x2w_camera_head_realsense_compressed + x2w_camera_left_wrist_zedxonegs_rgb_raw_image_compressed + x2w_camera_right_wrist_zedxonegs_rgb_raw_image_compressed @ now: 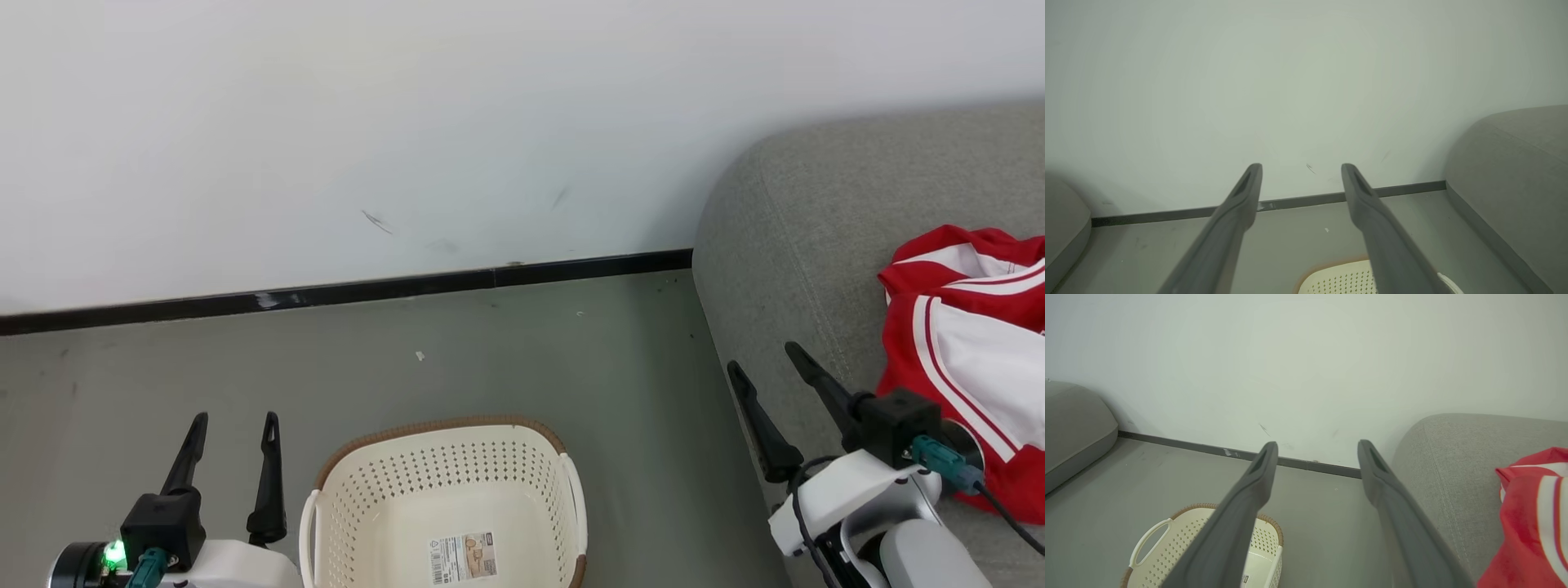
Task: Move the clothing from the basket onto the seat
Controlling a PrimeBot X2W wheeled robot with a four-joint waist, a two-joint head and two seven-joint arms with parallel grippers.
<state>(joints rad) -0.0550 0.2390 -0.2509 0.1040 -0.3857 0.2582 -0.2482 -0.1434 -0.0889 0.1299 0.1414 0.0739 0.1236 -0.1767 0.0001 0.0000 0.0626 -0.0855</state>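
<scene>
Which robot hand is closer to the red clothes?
The right hand, over the grey seat beside the red clothing. The left hand hovers left of the basket.

Location type: indoor room w/ domestic-style setup, poss. a staged lounge area. Indicators: grey upholstered seat (816, 245) set against bare white wall (408, 122) w/ scuff marks; black skirting (367, 290); plain grey floor (531, 367); perforated laundry basket (441, 469) on floor; red/white clothing (963, 343) on seat; 2nd grey cushion (1073, 424) at the far side.
</scene>
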